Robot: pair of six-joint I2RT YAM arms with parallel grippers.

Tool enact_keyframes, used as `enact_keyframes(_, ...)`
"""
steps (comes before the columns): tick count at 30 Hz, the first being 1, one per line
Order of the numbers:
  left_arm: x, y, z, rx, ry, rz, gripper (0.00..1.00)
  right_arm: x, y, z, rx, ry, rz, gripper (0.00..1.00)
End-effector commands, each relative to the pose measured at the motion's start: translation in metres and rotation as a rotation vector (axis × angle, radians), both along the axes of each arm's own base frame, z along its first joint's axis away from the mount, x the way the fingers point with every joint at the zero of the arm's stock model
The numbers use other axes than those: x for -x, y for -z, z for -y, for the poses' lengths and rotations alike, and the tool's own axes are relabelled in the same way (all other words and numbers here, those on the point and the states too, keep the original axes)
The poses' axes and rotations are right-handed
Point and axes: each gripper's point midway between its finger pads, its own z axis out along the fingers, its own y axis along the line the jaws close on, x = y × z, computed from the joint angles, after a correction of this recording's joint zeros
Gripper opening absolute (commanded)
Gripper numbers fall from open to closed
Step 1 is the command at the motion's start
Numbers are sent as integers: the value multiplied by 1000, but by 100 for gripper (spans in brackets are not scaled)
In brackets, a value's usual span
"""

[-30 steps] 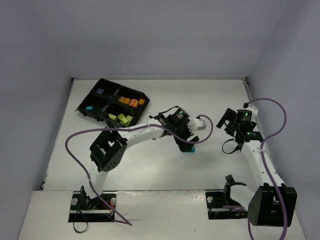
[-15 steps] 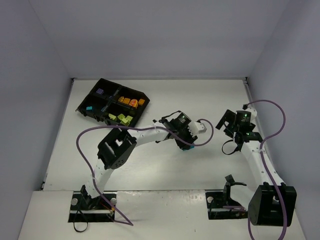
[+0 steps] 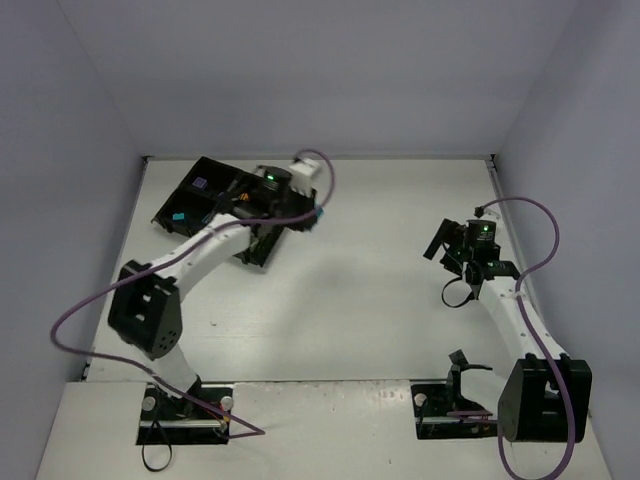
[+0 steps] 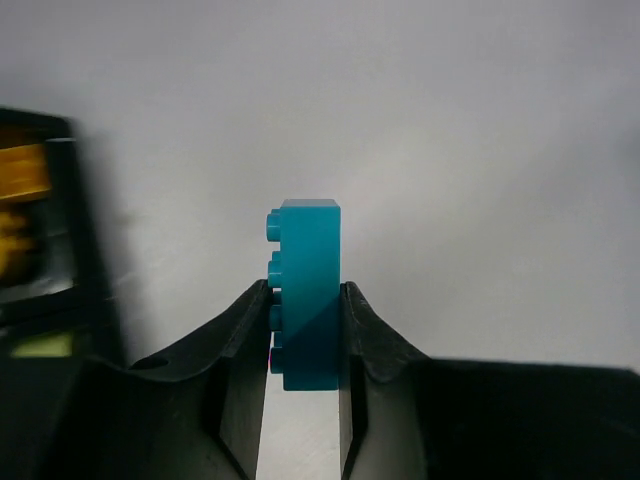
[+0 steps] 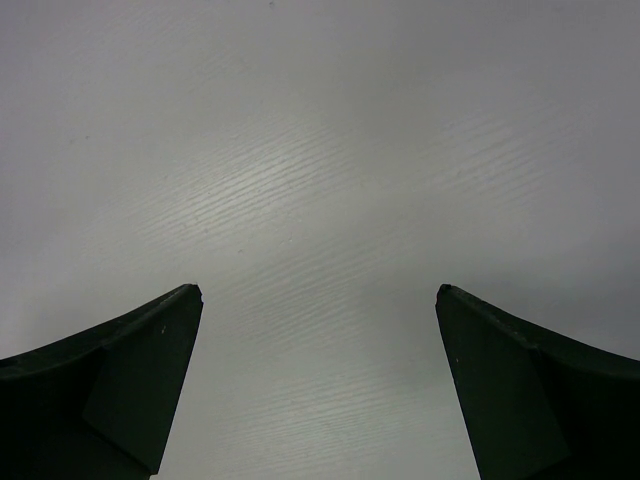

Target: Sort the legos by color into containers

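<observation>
white tabletop, grey walls. my left gripper is clamped on a teal brick, held on edge just off the right side of the black tray. i'd carry it across to the compartment holding a second teal lego, lower close, then release. my right gripper gapes, holding nothing.

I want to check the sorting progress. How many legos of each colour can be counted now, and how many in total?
Teal legos: 2, one in the left gripper, one in the tray.
Purple legos: 1.
Orange legos: cannot count, blurred and hidden under the left arm.
Yellow-green legos: cannot count, likewise.
Total counted: 3.
</observation>
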Motion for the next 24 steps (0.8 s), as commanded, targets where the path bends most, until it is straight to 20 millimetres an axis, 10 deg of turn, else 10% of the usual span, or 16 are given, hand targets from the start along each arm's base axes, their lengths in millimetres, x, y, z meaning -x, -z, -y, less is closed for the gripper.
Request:
enact_keyframes(1, -47, -78, -84, 89, -355, 108, 8, -22, -17, -14, 12, -89, 67, 100)
enact_keyframes(6, -74, -76, -213, 24, -730, 70, 9, -31, -29, -32, 41, -166, 102, 100)
enact_keyframes(14, -100, -30, -326, 1, -995, -44, 14, -33, -31, -57, 60, -280, 112, 100)
enact_keyframes(24, -137, 1, -362, -58, -1042, -57, 24, -36, -39, -64, 51, -315, 151, 100)
